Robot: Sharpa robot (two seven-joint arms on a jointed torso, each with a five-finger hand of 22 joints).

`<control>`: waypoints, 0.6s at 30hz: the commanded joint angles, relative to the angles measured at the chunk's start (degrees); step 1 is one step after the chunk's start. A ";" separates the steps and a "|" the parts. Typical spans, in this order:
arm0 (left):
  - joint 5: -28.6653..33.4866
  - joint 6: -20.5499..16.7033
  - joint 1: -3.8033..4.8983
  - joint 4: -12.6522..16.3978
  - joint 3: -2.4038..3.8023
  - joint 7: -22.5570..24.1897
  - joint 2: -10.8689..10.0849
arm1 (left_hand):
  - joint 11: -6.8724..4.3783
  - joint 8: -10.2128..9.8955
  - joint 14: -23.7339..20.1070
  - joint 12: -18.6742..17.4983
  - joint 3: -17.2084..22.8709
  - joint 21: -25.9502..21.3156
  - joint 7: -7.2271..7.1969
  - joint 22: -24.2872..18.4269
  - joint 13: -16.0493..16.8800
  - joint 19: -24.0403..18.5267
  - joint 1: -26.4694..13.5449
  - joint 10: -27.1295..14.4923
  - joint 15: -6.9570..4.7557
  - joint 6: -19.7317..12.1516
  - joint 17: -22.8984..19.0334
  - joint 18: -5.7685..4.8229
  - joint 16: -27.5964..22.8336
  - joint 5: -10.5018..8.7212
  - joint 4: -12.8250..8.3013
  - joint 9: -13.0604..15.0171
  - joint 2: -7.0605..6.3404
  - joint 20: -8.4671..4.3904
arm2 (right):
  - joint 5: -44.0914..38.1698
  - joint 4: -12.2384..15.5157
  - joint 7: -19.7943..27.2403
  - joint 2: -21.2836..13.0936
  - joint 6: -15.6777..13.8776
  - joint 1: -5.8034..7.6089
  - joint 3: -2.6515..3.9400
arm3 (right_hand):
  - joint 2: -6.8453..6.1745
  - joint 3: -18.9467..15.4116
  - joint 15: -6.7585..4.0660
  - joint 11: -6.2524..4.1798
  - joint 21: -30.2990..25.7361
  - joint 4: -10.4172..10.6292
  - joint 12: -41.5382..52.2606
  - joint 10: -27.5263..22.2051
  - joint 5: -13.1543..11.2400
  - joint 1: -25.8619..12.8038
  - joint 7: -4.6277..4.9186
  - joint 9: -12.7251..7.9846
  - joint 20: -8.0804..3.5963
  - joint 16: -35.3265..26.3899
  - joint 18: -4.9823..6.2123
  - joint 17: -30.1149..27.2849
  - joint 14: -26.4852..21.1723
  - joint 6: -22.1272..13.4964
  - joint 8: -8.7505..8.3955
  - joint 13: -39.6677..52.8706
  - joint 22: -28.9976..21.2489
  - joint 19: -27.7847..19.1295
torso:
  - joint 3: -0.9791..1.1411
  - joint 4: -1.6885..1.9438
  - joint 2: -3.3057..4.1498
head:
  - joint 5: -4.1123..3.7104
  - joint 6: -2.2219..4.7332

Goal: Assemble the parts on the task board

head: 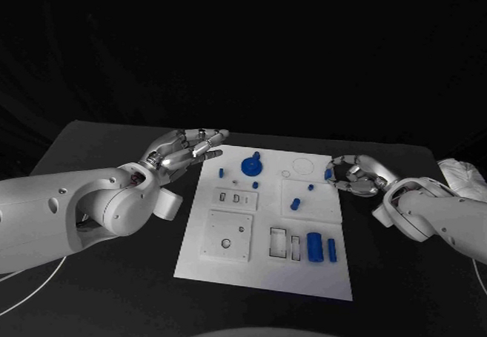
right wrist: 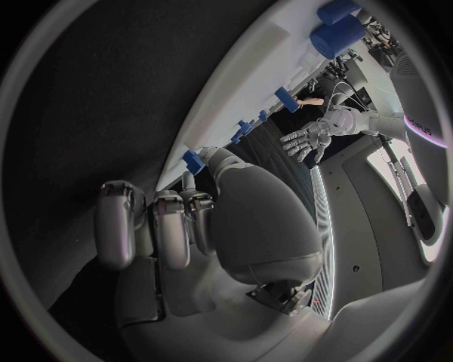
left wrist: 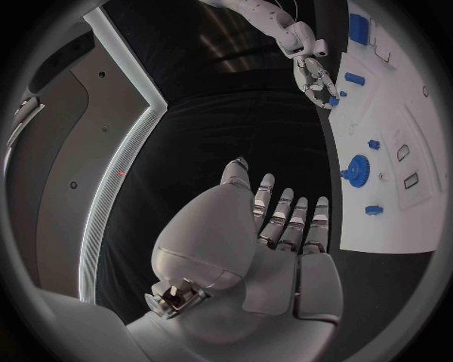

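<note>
The white task board (head: 264, 267) lies mid-table. On it are a blue gear (head: 251, 166), small blue pegs (head: 295, 204) and two blue cylinders (head: 315, 245) near the front right. My left hand (head: 185, 153) hovers open, fingers spread, beside the board's far left corner; it holds nothing (left wrist: 283, 226). My right hand (head: 356, 176) is at the board's right edge with its fingers curled. It reaches around a small blue part (head: 329, 173), which the right wrist view shows at the thumb tip (right wrist: 193, 161). The left wrist view has the gear (left wrist: 357, 169) and the right hand (left wrist: 314, 75).
A white square block (head: 228, 235) and narrow slots (head: 277, 244) take up the board's front half. Black table (head: 94, 141) surrounds the board. My left forearm (head: 82, 207) lies along the board's left side, and a thin cable (head: 26, 287) trails off it.
</note>
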 commanded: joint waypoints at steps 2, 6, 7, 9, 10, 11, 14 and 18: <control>-0.51 1.25 0.00 0.10 0.04 0.10 0.13 | 0.05 0.36 0.26 0.32 0.44 0.38 1.69 0.06 0.09 0.52 0.63 0.42 0.35 -0.01 0.08 -0.64 0.25 0.25 -0.07 0.01 -0.02 -0.03 | -0.36 -0.05 0.07 0.18 0.82 -0.08 0.00 | -0.13 0.34 0.37 0.12 -0.34 -0.30 0.22 6.07 -0.41 0.77 0.00 0.00 0.09 0.20 -0.47 15.05 6.07 0.91 1.00 15.06 11.64 -0.36 | 0.00 0.03 -0.04 | -0.02 -0.07; -0.54 1.31 0.00 0.06 0.04 0.01 0.14 | 0.05 0.36 0.26 0.32 0.44 0.38 1.69 0.06 0.09 0.52 0.63 0.42 0.35 -0.01 0.08 -0.64 0.25 0.25 -0.07 0.01 -0.02 -0.03 | -0.40 -0.09 0.02 0.32 0.67 -0.09 0.01 | 0.08 0.42 0.30 0.03 -0.36 -0.52 0.22 6.07 -0.67 0.95 -0.10 0.27 0.03 0.20 -0.46 15.05 6.07 1.60 2.18 15.06 11.63 -0.40 | 0.01 0.01 -0.07 | 0.07 -0.15; -0.55 1.32 0.00 0.05 0.04 0.00 0.14 | 0.05 0.36 0.26 0.32 0.44 0.38 1.69 0.06 0.09 0.52 0.63 0.42 0.35 -0.01 0.08 -0.64 0.25 0.25 -0.07 0.01 -0.02 -0.03 | -0.40 -0.09 0.00 0.34 0.65 -0.09 0.01 | 0.13 0.43 0.29 0.01 -0.36 -0.57 0.22 6.07 -0.68 0.98 -0.12 0.35 0.01 0.20 -0.46 15.05 6.07 1.75 2.46 15.06 11.63 -0.40 | 0.00 0.00 -0.05 | 0.08 -0.15; -0.57 1.34 0.00 0.02 0.04 -0.06 0.15 | 0.05 0.36 0.26 0.32 0.44 0.38 1.69 0.06 0.09 0.52 0.63 0.42 0.35 -0.01 0.08 -0.64 0.25 0.25 -0.07 0.01 -0.02 -0.03 | -0.41 -0.12 -0.02 0.39 0.60 -0.10 0.01 | 0.29 0.44 0.24 -0.04 -0.37 -0.66 0.22 6.07 -0.69 1.03 -0.19 0.58 -0.02 0.20 -0.45 15.05 6.07 2.14 3.20 15.06 11.62 -0.42 | 0.00 0.02 -0.03 | 0.08 -0.18; -0.57 1.35 0.00 0.01 0.04 -0.12 0.15 | 0.05 0.36 0.26 0.32 0.44 0.38 1.69 0.06 0.09 0.52 0.63 0.42 0.35 -0.01 0.08 -0.64 0.25 0.25 -0.07 0.01 -0.02 -0.03 | -0.41 -0.14 -0.04 0.42 0.58 -0.10 0.01 | 0.38 0.46 0.22 -0.07 -0.38 -0.69 0.22 6.07 -0.70 1.05 -0.26 0.68 -0.04 0.20 -0.45 15.05 6.07 2.34 3.56 15.06 11.62 -0.43 | -0.01 0.03 -0.02 | 0.07 -0.19; -0.58 1.37 0.00 0.01 0.04 -0.17 0.15 | 0.05 0.36 0.26 0.32 0.44 0.38 1.69 0.06 0.09 0.52 0.63 0.42 0.35 -0.01 0.08 -0.64 0.25 0.25 -0.07 0.01 -0.02 -0.03 | -0.42 -0.16 -0.09 0.45 0.56 -0.10 0.01 | 0.46 0.46 0.19 -0.11 -0.39 -0.71 0.22 6.07 -0.71 1.04 -0.32 0.77 -0.06 0.20 -0.44 15.05 6.07 2.52 3.86 15.06 11.61 -0.45 | -0.01 0.03 -0.02 | 0.07 -0.19; -0.59 1.41 0.00 -0.01 0.04 -0.27 0.16 | 0.10 0.37 0.27 0.38 0.47 0.38 1.72 0.05 0.09 0.52 0.65 0.48 0.39 -0.04 0.08 -0.68 0.29 0.25 -0.05 0.00 0.00 -0.03 | -0.41 -0.19 -0.21 0.53 0.55 -0.10 0.01 | 0.63 0.46 0.12 -0.20 -0.41 -0.73 0.22 6.07 -0.80 1.01 -0.46 0.93 -0.11 0.20 -0.44 15.05 6.07 3.02 4.57 15.06 11.60 -0.47 | 0.01 0.00 -0.03 | 0.08 -0.36; -0.59 1.45 0.00 -0.03 0.04 -0.41 0.20 | 0.10 0.37 0.27 0.38 0.47 0.38 1.72 0.05 0.09 0.52 0.65 0.48 0.39 -0.04 0.08 -0.68 0.29 0.25 -0.05 0.00 0.00 -0.03 | -0.40 -0.21 -0.42 0.66 0.43 -0.11 0.02 | 0.72 0.46 0.07 -0.25 -0.43 -0.74 0.22 6.07 -0.87 0.97 -0.50 1.00 -0.15 0.20 -0.43 15.05 6.07 3.34 4.99 15.06 11.59 -0.50 | -0.02 -0.02 -0.02 | 0.05 -0.47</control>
